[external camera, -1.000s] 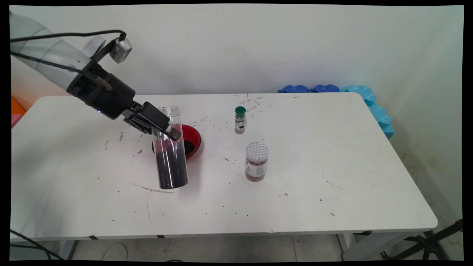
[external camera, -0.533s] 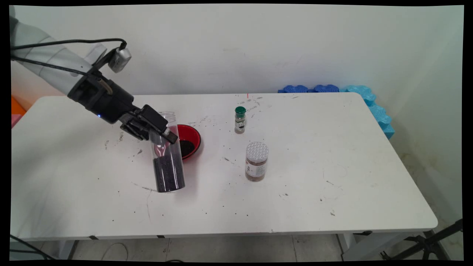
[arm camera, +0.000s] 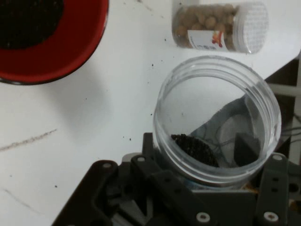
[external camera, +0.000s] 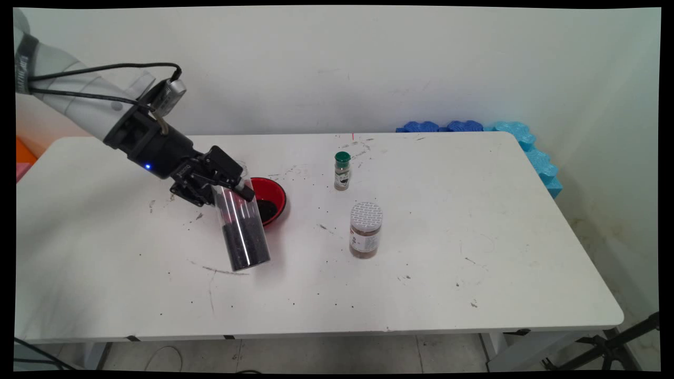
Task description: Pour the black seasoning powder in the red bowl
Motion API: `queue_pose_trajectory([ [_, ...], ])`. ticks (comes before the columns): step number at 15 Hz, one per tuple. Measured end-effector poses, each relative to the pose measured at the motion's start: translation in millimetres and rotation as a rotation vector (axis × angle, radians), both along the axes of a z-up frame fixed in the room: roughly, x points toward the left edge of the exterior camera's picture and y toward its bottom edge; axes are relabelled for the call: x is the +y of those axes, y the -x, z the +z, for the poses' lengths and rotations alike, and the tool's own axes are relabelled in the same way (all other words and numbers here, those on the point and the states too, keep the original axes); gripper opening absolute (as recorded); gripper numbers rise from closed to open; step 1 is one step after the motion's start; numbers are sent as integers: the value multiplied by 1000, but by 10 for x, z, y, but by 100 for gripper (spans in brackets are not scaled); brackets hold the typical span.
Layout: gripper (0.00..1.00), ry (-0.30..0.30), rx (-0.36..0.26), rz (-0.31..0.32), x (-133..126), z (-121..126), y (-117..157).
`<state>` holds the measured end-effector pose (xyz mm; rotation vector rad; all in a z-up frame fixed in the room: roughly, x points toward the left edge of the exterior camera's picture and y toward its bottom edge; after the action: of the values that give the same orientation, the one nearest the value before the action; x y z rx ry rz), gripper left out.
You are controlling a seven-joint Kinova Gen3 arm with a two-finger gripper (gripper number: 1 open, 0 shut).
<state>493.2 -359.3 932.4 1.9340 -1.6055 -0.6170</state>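
My black gripper [external camera: 231,184] is shut on a tall clear jar [external camera: 241,223], gripping it near its open top. Its lower half is filled with dark grains, and it leans with its bottom toward the right, just above the table. In the hand view the clear jar's open mouth [arm camera: 217,117] sits between the fingers, with dark grains inside. Directly behind the jar stands a red bowl [external camera: 273,196] holding dark grains. The same red bowl [arm camera: 70,52] fills the hand view's top left.
A brown-filled jar with a white lid [external camera: 365,230] stands right of centre; in the hand view the brown-filled jar [arm camera: 218,27] lies across the top. A small green-capped spice bottle [external camera: 342,171] stands behind it. Blue foam pieces [external camera: 526,142] lie at the table's far right corner.
The wrist has turned while holding the jar. The jar already leaned slightly half a second ago and now tilts more, its bottom swung right.
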Motion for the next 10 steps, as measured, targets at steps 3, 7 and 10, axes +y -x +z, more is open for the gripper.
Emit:
queue_pose_trajectory([
  [3, 0, -41, 13, 57, -18, -36, -17],
  [7, 0, -101, 38, 140, -56, -88, -25],
  [10, 0, -153, 55, 213, -83, -132, -45],
])
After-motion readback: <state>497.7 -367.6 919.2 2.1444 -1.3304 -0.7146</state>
